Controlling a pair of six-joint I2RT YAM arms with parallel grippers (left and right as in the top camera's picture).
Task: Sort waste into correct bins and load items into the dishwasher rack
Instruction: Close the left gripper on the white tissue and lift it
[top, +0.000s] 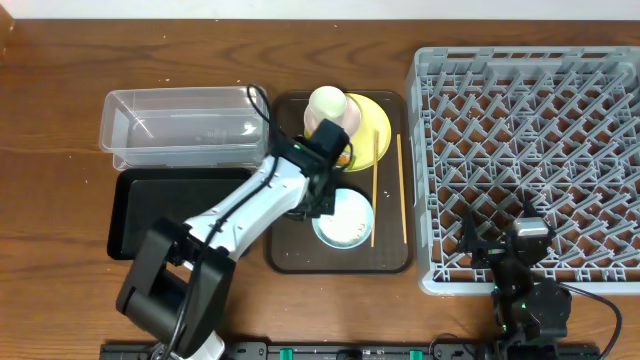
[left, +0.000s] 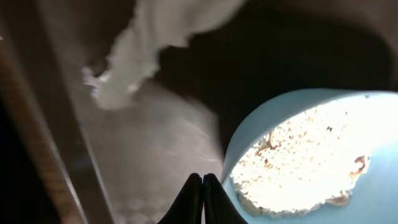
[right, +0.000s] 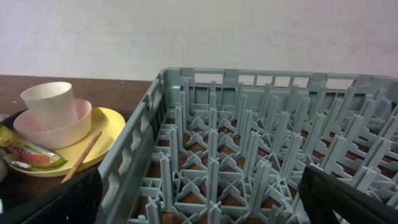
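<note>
My left gripper (top: 313, 196) is low over the dark-brown serving tray, at the left edge of the light blue bowl (top: 345, 222). In the left wrist view its fingers (left: 203, 190) are shut and empty. A crumpled white tissue (left: 143, 50) lies on the tray ahead of them. The blue bowl (left: 373, 199) beside them holds rice scraps (left: 298, 162). The white cup (top: 327, 102) stands in the pink bowl (right: 59, 129) on the plate, with the green-and-yellow wrapper (right: 28, 154) next to it. My right gripper (right: 205, 205) is open over the grey rack's (top: 530, 150) front-left corner.
The clear tub (top: 175, 128) stands at the back left, with the black tray (top: 165, 215) in front of it. Two chopsticks (top: 375, 190) lie on the right side of the brown serving tray (top: 390, 255). The rack fills the right side of the table.
</note>
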